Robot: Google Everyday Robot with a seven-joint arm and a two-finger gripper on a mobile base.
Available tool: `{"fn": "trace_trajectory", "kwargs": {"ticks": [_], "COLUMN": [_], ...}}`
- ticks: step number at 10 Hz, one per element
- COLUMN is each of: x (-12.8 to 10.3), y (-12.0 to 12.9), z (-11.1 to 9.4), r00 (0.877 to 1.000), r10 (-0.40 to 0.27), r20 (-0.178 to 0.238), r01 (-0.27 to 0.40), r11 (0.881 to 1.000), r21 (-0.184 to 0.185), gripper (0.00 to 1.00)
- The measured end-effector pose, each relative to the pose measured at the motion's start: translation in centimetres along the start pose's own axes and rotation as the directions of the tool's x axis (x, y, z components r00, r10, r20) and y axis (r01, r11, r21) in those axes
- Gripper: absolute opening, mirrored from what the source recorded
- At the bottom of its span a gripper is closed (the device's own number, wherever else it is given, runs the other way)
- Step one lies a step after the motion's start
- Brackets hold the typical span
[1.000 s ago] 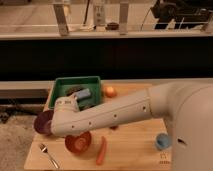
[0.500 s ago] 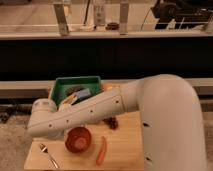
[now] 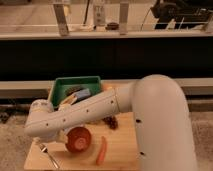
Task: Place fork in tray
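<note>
The fork (image 3: 48, 154) is a slim silver utensil lying on the wooden table (image 3: 120, 155) at its front left corner. The tray (image 3: 60, 86) is a green bin at the back left of the table, with several items in it. My white arm (image 3: 100, 112) reaches across from the right, over the tray's front edge. Its end points down at the left, and the gripper (image 3: 44, 141) hangs just above the fork's head. The arm hides the tray's front part.
A red-orange bowl (image 3: 79, 139) stands just right of the fork. An orange carrot (image 3: 101, 150) lies right of the bowl. A dark bunch of grapes (image 3: 111, 122) sits mid-table. A dark ledge and a railing run behind the table.
The arm has swung further left and down, and its end has come lower over the fork's corner. The fork, bowl and carrot have not moved.
</note>
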State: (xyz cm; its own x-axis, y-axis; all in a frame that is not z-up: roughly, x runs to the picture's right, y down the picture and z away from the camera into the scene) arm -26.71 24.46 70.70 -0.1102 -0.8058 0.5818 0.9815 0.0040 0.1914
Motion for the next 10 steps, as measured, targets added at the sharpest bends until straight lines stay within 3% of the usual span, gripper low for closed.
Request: {"fn": "trace_trajectory", "kwargs": {"ticks": [4, 10], "x": [-1.1, -3.7], "y": [-1.8, -3.0], "z": [2.5, 5.6], "r00": [0.991, 0.960], "r10": [-0.128, -0.260], "r20": [0.046, 0.100], "r01": [0.129, 0.263], "r11": [0.991, 0.965], "r21": [-0.019, -0.016], "gripper": [0.80, 0.80]}}
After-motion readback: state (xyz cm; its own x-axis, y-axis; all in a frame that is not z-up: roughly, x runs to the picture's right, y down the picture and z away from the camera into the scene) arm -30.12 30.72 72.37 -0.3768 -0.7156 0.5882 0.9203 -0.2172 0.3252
